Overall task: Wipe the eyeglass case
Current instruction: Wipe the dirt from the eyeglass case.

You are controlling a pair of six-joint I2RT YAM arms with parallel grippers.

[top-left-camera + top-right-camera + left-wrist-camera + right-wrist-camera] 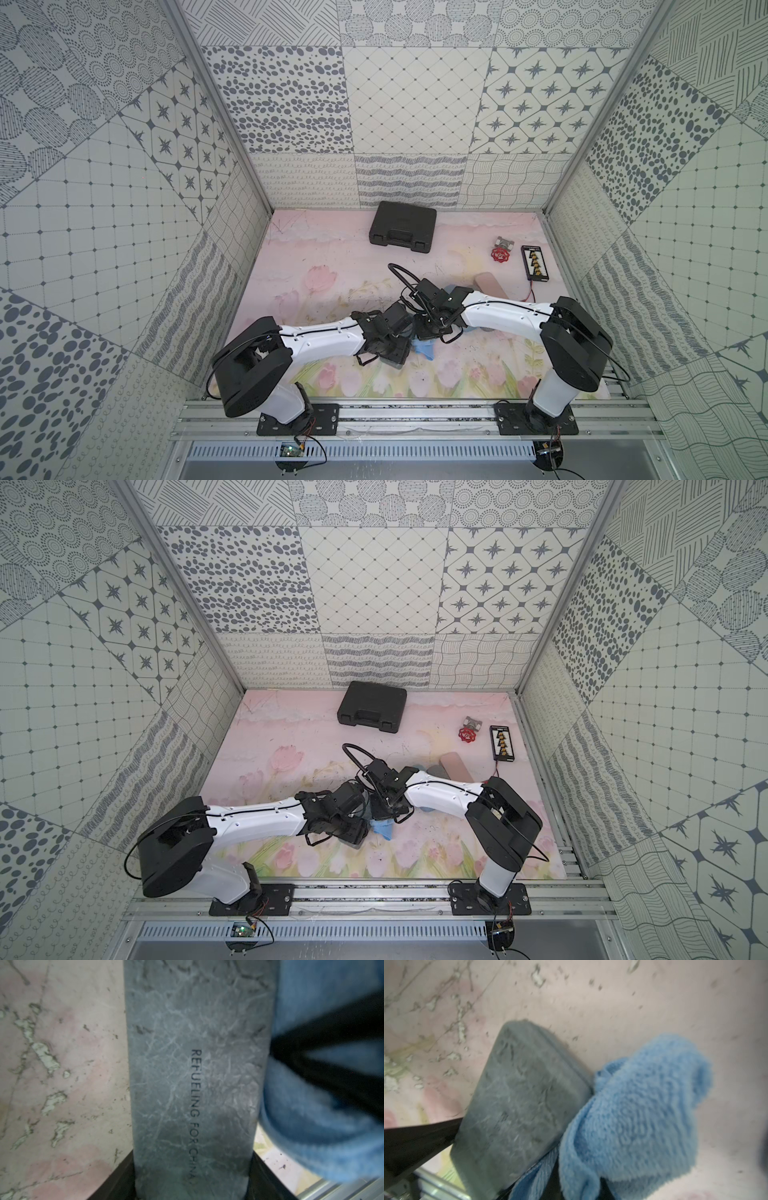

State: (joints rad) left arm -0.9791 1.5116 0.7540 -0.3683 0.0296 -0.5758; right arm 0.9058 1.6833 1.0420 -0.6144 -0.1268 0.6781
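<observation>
The eyeglass case point(191, 1084) is grey and scuffed, with dark lettering printed along it. My left gripper point(191, 1188) is shut on its near end, one black finger on each long side. The case point(519, 1105) rests on the pink mat. A fluffy blue cloth point(633, 1115) presses against the case's long edge, bunched in my shut right gripper point(571, 1188). In both top views the two grippers point(399, 353) point(428, 328) meet at mid-table. There the cloth point(424, 348) point(384, 829) hangs between them, and the grippers mostly hide the case.
A black tool case point(402, 226) lies at the back of the floral mat point(316, 257). Back right are a red valve point(500, 251), a black connector board point(535, 262) with a red wire, and a pink oblong case point(490, 284) beside my right forearm. Patterned walls close three sides.
</observation>
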